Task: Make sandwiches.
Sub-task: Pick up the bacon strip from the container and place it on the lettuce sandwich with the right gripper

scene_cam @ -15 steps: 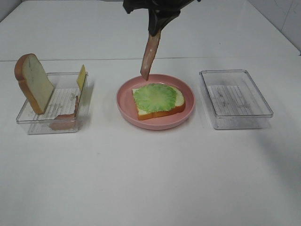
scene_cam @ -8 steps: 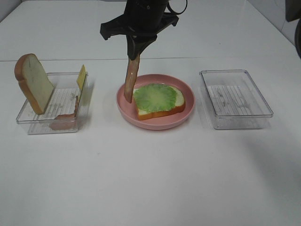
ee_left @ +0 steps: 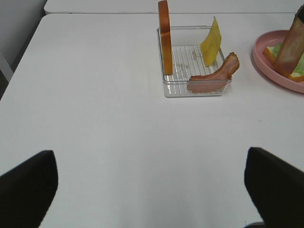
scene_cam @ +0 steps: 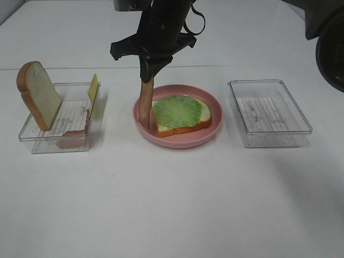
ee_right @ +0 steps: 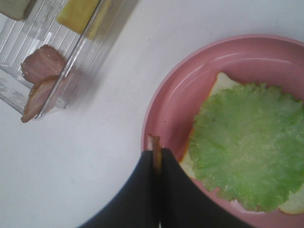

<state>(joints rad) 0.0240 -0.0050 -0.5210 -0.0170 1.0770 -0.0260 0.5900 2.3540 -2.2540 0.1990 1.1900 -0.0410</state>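
Brown bacon strip [scene_cam: 145, 105], clamped upright in my right gripper [scene_cam: 149, 72], has dropped onto the pink plate [scene_cam: 177, 143] just left of the lettuce-topped bread slice [scene_cam: 205, 114], ready for laying across it; my left gripper [ee_left: 152, 190] idles, jaws spread.

Two white bread slices are showing: a flat bread slice [scene_cam: 185, 128] just beside the right gripper [scene_cam: 146, 74] and an upright bread slice [scene_cam: 38, 94] well off to its side. One lettuce leaf [scene_cam: 177, 111] and one cheese slice [scene_cam: 93, 87] are showing, and at least two bacon strips are counting up: a held bacon strip [scene_cam: 145, 105] hanging from the gripper and a loose bacon strip [scene_cam: 75, 133] well apart from it, perhaps hiding another. Two clear plastic trays are flanking the gripper, the stocked tray [scene_cam: 70, 113] and the bare tray [scene_cam: 269, 113], with one pink plate [scene_cam: 177, 141] sitting below it.
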